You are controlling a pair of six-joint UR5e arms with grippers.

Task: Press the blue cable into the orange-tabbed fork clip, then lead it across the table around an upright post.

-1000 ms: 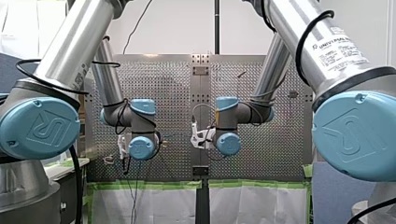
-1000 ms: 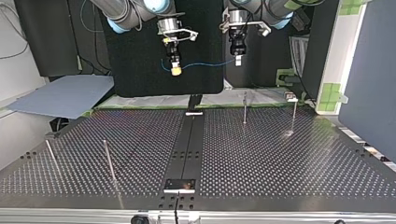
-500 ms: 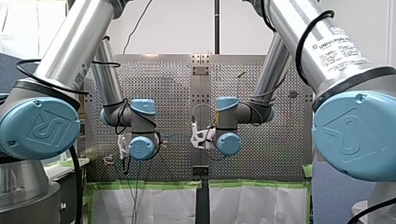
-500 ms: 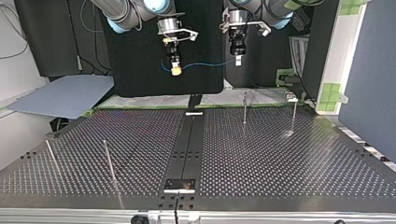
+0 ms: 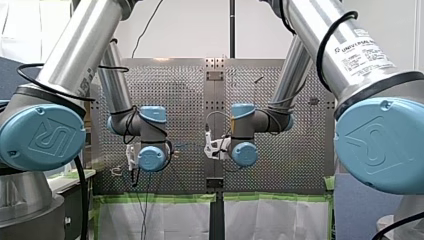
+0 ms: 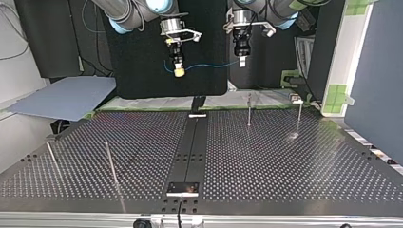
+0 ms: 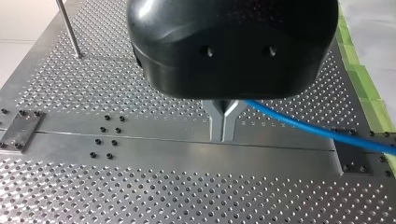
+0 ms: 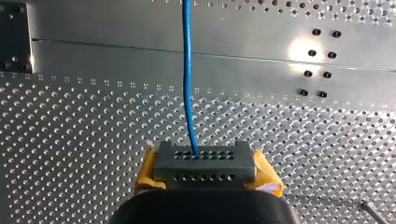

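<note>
The blue cable point(image 6: 209, 65) hangs in a shallow span between my two grippers, high above the perforated table point(image 6: 285, 161). My left gripper point(image 6: 242, 61), at the top view's right, has its metal fingers point(image 7: 217, 122) pressed together on the blue cable point(image 7: 303, 127), which leaves sideways from between them. My right gripper point(image 6: 178, 72), with yellow pads point(image 8: 145, 175), is shut on the blue cable point(image 8: 187, 84); the cable runs straight ahead from it. A short blue tail curls beside that gripper. I see no orange tab in any view.
Thin upright posts stand on the table: two at the top view's far right point(image 6: 249, 109) point(image 6: 299, 116) and two at its near left point(image 6: 110, 164) point(image 6: 52, 159). A dark centre rail point(image 6: 192, 147) runs across the table. A small grey fixture point(image 6: 295, 99) sits at the far right edge.
</note>
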